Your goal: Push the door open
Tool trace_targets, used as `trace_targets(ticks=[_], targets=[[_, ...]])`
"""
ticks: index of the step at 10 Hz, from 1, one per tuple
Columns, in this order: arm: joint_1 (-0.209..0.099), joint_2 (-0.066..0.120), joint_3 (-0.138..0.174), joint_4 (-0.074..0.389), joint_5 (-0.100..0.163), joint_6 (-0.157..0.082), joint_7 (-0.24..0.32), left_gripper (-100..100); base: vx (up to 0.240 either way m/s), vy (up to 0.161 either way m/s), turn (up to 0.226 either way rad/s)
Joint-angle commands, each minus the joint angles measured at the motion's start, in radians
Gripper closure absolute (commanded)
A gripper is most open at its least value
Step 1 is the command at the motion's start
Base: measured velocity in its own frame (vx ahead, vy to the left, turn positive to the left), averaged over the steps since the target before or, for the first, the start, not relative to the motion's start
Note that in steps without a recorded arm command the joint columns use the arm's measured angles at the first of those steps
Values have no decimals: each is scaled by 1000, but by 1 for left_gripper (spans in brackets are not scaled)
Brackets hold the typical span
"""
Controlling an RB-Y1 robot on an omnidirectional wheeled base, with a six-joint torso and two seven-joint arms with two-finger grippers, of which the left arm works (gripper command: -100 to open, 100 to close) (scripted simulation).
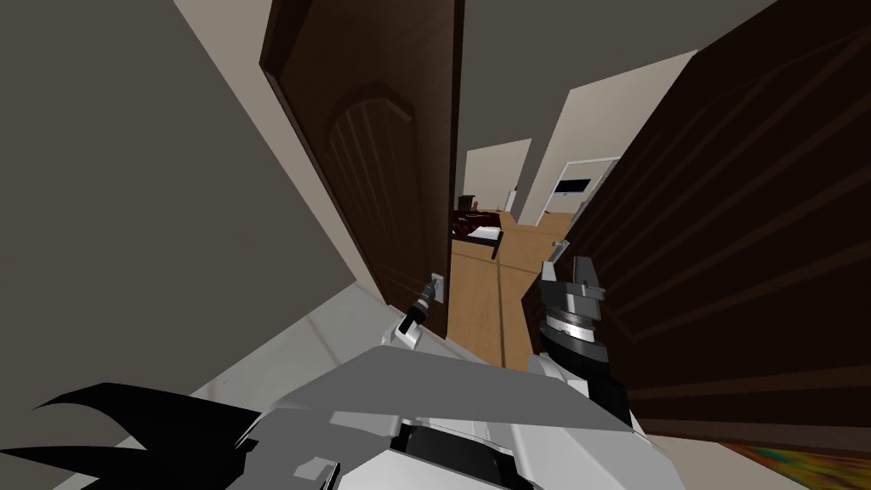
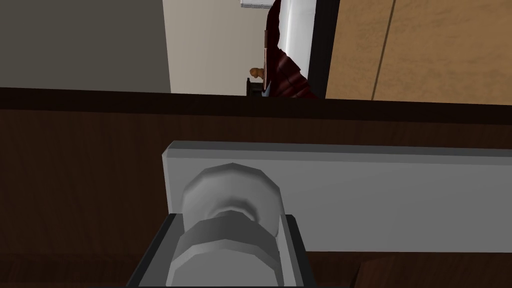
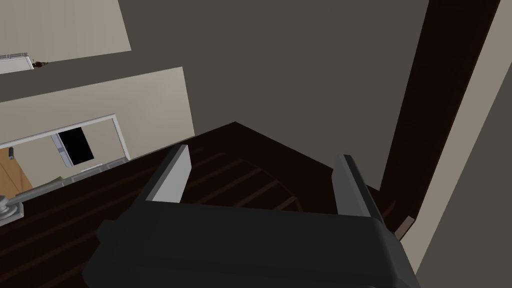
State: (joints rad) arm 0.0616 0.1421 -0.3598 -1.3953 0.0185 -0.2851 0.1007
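Observation:
A dark brown door (image 1: pixel 374 162) with an arched panel stands ajar on my left. Its grey handle plate (image 1: pixel 438 286) sits at the free edge. My left gripper (image 1: pixel 425 299) is at that handle. In the left wrist view the grey round handle (image 2: pixel 230 200) lies between the fingers (image 2: pixel 289 240), which press its sides in front of the grey plate (image 2: pixel 375 195). A second dark brown door leaf (image 1: pixel 731 255) rises on my right. My right gripper (image 1: pixel 572 262) is held open against it, its fingers (image 3: pixel 175 172) spread over the panelled face (image 3: pixel 250 175).
Between the two dark leaves a gap shows a wood floor (image 1: pixel 476 298) and a room with a dark bed (image 1: pixel 476 228). A grey wall (image 1: pixel 128 170) closes off the left side. Another grey handle (image 3: pixel 10 207) shows at the right leaf's edge.

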Motion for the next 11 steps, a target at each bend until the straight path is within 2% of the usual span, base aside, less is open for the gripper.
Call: trace_targets(ticks=[1,5,11], targets=[[2,0,-1,0,0,-1,0,100,0,0,0],[-11,-6,35,16,2,-1,-8,100,124,-76,34],[-36,-20,109,51,8,-2,-24,100,151,-127,58]])
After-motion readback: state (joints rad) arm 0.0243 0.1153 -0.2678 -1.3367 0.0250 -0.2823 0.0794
